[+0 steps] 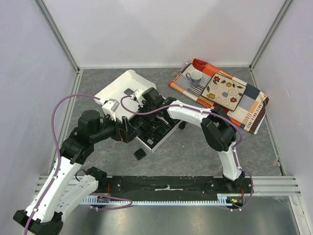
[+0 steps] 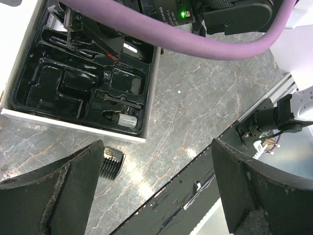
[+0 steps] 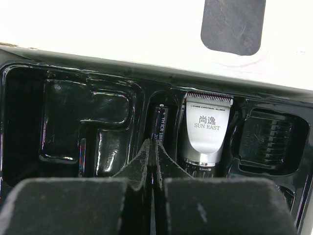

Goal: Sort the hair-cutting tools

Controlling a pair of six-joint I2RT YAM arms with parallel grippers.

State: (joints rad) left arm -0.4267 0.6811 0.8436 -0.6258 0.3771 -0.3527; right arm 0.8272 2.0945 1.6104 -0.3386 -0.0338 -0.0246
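Note:
A white box point(image 1: 122, 87) holds a black moulded tray point(image 1: 159, 132) in the middle of the table. In the right wrist view the silver-headed hair clipper point(image 3: 207, 131) lies in its slot, with a black comb attachment point(image 3: 266, 139) to its right and a small black cylinder point(image 3: 160, 125) to its left. My right gripper point(image 3: 153, 146) is shut just above the tray, its tips next to that cylinder. Another black comb attachment point(image 2: 112, 162) lies on the table in front of the box point(image 1: 140, 154). My left gripper point(image 2: 156, 196) is open and empty, above and beside that comb.
A small clear bottle point(image 2: 125, 119) and a slim black brush point(image 2: 117, 100) lie in tray slots. A patterned cloth point(image 1: 244, 105) with a grey mug point(image 1: 194, 77) and a flowered plate point(image 1: 224, 91) lies at back right. A black rail point(image 1: 166, 185) runs along the near edge.

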